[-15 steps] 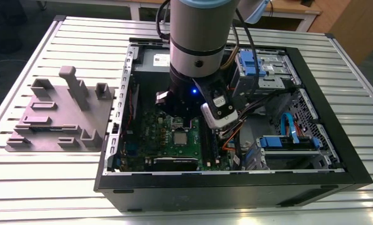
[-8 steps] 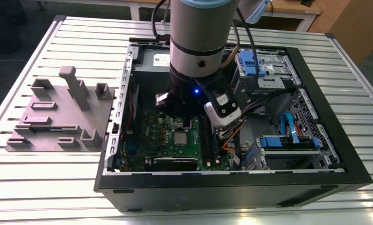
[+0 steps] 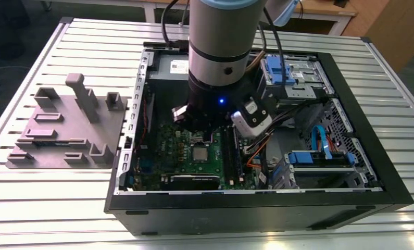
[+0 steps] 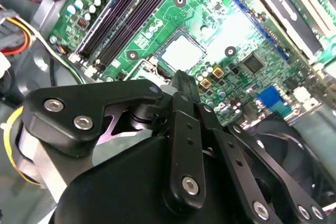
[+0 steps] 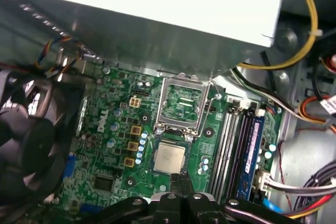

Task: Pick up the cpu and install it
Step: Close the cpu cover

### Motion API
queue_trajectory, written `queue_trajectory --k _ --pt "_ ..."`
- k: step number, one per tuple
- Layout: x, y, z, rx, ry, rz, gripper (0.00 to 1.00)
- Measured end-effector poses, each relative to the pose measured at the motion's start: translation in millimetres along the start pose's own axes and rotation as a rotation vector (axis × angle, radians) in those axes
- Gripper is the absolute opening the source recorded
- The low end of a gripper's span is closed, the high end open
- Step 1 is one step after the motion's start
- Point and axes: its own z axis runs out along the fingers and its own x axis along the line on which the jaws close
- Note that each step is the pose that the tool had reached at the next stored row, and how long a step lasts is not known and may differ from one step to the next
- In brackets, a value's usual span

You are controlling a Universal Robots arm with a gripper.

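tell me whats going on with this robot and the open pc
A robot arm reaches down into an open computer case. The cpu lies flat in its socket on the green motherboard, and the socket's metal retention frame is flipped open beside it. The hand hangs close to the cpu's edge, shut and holding nothing. It does not touch the chip.

This looks like a robot lab or workshop. A big robot arm (image 3: 221,52) hangs over an open computer case (image 3: 262,208) on a metal table (image 3: 54,208) with long grooves, beside a grey plate (image 3: 67,130) of holders, with wooden desks (image 3: 318,8) behind
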Motion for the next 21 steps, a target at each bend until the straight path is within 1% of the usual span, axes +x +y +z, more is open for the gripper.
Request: queue_trajectory --k 8,21 --pt "0.0 0.0 0.0 -0.0020 0.0049 -0.134 0.10" --pt "0.0 0.0 0.0 -0.0049 0.0122 -0.330 0.10"
